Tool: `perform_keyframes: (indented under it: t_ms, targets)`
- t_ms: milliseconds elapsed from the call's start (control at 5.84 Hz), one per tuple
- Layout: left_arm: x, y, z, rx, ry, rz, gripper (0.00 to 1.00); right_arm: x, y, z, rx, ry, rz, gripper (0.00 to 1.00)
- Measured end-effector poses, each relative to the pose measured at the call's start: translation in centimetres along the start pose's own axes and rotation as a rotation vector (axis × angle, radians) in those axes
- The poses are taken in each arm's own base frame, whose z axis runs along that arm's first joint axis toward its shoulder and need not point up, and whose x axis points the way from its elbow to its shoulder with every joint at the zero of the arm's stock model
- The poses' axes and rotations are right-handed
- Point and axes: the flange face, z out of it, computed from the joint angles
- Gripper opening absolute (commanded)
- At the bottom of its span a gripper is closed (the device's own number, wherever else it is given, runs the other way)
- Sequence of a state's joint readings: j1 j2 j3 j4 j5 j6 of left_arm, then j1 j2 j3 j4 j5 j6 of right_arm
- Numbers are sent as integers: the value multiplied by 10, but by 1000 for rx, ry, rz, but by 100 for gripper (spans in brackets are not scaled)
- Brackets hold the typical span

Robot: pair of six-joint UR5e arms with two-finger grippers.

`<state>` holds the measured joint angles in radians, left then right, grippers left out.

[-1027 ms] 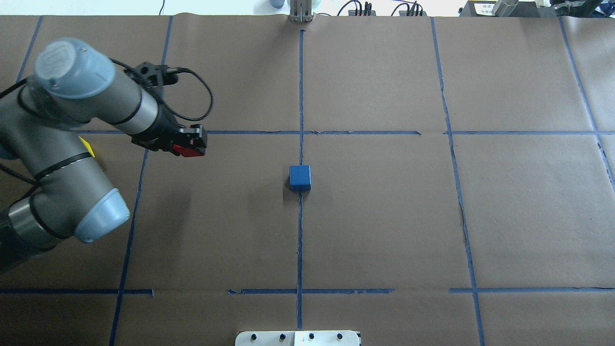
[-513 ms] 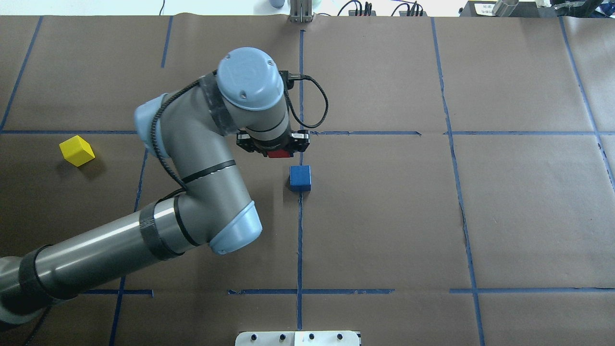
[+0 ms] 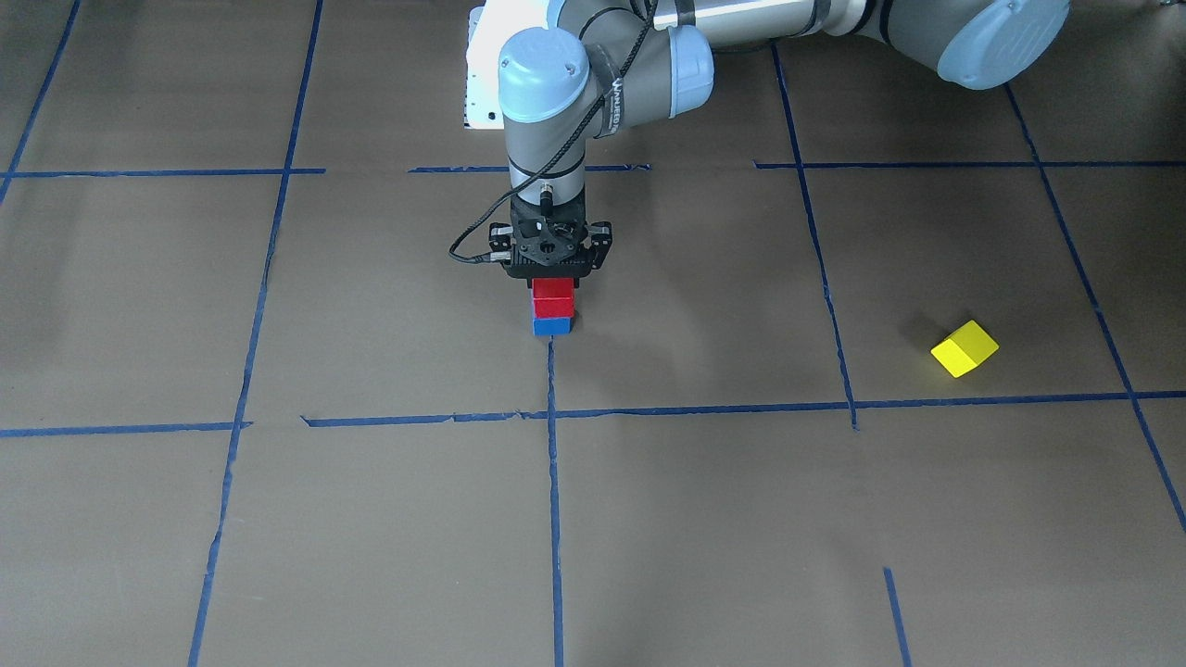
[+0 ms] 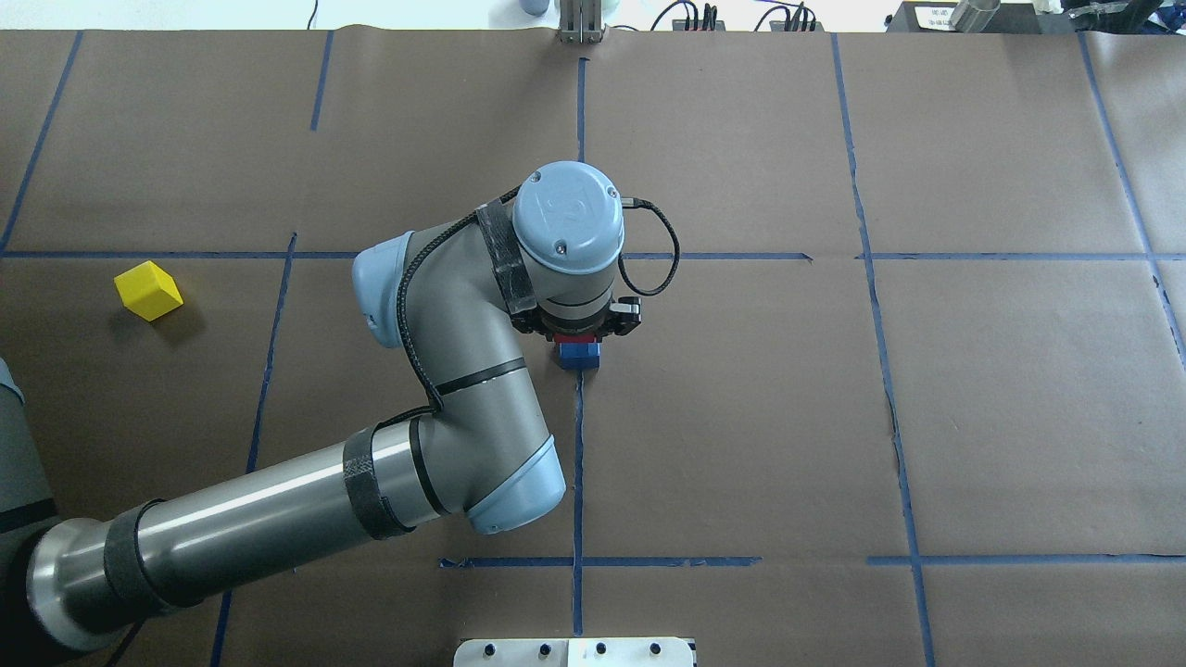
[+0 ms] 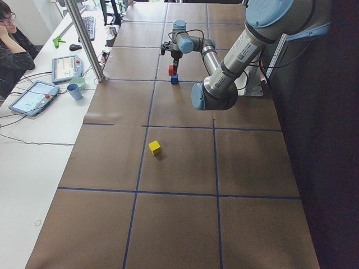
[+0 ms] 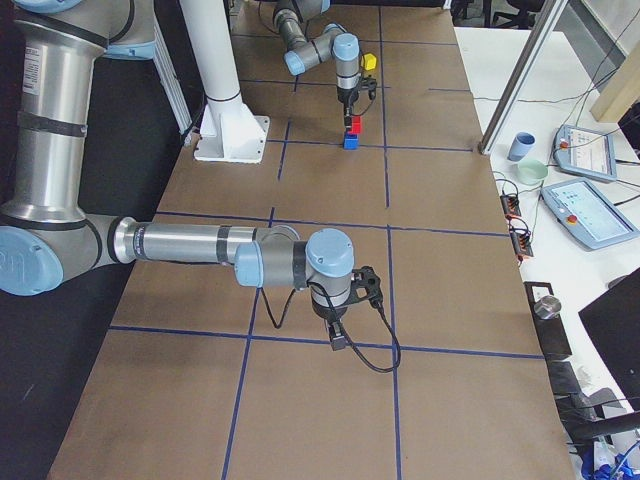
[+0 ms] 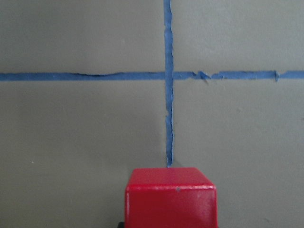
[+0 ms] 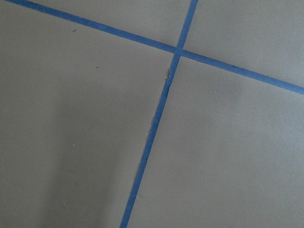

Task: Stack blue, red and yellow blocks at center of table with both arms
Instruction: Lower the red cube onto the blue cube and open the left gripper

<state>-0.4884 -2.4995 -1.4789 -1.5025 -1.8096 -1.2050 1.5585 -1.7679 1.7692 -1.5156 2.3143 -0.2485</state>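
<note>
My left gripper (image 3: 553, 289) is shut on the red block (image 3: 553, 301) and holds it just above the blue block (image 3: 553, 325) at the table's center. In the front-facing view the red block hides part of the blue block. From overhead the wrist covers most of the two blocks; only part of the blue block (image 4: 580, 358) shows. The red block (image 7: 170, 197) fills the bottom of the left wrist view. The yellow block (image 4: 148, 290) lies alone at the far left. My right gripper (image 6: 341, 328) hangs over bare paper near its end; I cannot tell whether it is open or shut.
Brown paper with blue tape lines (image 4: 579, 463) covers the table. A white base plate (image 4: 574, 652) sits at the near edge. A person, tablets and cups (image 5: 73, 89) are on the side desk beyond the table.
My left arm swung from the left side to the center with the red block and is lowering it toward the blue block. The yellow block, earlier partly hidden by the arm, now shows fully.
</note>
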Motion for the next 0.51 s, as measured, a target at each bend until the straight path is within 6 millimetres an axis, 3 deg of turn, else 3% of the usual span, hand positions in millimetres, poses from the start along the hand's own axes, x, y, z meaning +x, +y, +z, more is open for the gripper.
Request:
perform_keyframes:
  t_ms: [513]
  targets:
    - [5, 13, 9, -20, -2, 12, 9, 0, 0, 0, -1, 0, 1, 99]
